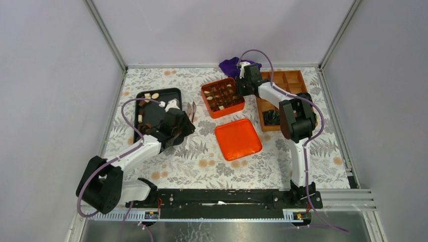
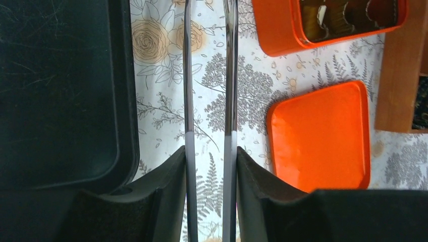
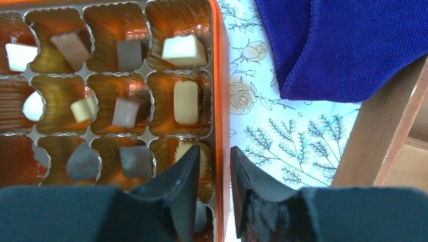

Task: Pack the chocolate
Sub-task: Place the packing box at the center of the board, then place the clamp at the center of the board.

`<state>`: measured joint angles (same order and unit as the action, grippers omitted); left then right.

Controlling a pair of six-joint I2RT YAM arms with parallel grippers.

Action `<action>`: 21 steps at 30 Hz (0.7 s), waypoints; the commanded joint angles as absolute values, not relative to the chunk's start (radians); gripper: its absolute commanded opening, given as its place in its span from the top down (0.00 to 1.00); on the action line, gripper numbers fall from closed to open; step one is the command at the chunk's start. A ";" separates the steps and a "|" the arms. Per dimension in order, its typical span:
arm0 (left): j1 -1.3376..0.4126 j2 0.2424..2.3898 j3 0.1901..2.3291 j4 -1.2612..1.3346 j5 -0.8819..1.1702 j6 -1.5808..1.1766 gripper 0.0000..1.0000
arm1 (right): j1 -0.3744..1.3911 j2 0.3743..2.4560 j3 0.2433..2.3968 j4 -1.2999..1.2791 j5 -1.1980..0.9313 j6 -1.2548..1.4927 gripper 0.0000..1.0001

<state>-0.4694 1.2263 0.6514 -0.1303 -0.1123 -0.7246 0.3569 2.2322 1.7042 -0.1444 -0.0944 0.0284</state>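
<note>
Across the flowered table (image 1: 202, 156), seen from above, cream and brown chocolate (image 1: 155, 96) is lying in a flat black tray (image 1: 154, 113). More is sitting in the orange box (image 1: 206, 101), its smooth square lid (image 1: 237, 139) lying apart.

At the left wrist, the left gripper (image 2: 210, 151) is clamping thin glossy tongs (image 2: 230, 75).

At the right wrist, the right gripper (image 3: 214, 151) is standing slightly parted and empty, straddling the box rim beside a blue cloth (image 3: 343, 45). Pieces are resting in ribbed golden cells (image 3: 108, 25).

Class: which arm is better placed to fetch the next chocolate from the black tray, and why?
Left. The left gripper, gripping metal tongs, sits beside the black tray where loose chocolate pieces lie. The right gripper hangs over the edge of the orange box, jaws apart and empty.
</note>
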 commanded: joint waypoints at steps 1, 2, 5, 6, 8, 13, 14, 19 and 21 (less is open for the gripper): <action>-0.465 1.273 0.616 0.101 -0.202 -0.759 0.58 | 0.347 2.191 1.767 -0.127 -0.163 0.071 0.57; -0.465 1.282 0.606 0.126 -0.214 -0.761 0.58 | 0.345 2.180 1.768 -0.132 -0.177 0.068 0.51; -0.465 1.311 0.576 0.196 -0.247 -0.769 0.58 | 0.322 2.146 1.773 -0.156 -0.243 0.058 0.38; -0.465 1.325 0.568 0.221 -0.254 -0.769 0.58 | 0.310 2.133 1.776 -0.171 -0.281 0.047 0.32; -0.464 1.365 0.556 0.266 -0.259 -0.770 0.58 | 0.286 2.109 1.785 -0.212 -0.362 0.011 0.26; -0.468 1.479 0.576 0.300 -0.259 -0.772 0.58 | 0.215 2.048 1.762 -0.281 -0.600 -0.037 0.22; -0.470 1.503 0.588 0.287 -0.263 -0.770 0.57 | 0.206 2.038 1.749 -0.302 -0.638 -0.047 0.21; -0.484 1.597 0.668 0.165 -0.272 -0.751 0.53 | 0.196 1.994 1.696 -0.399 -0.872 -0.149 0.20; -0.485 1.624 0.689 0.127 -0.263 -0.748 0.51 | 0.197 1.975 1.653 -0.411 -0.960 -0.188 0.19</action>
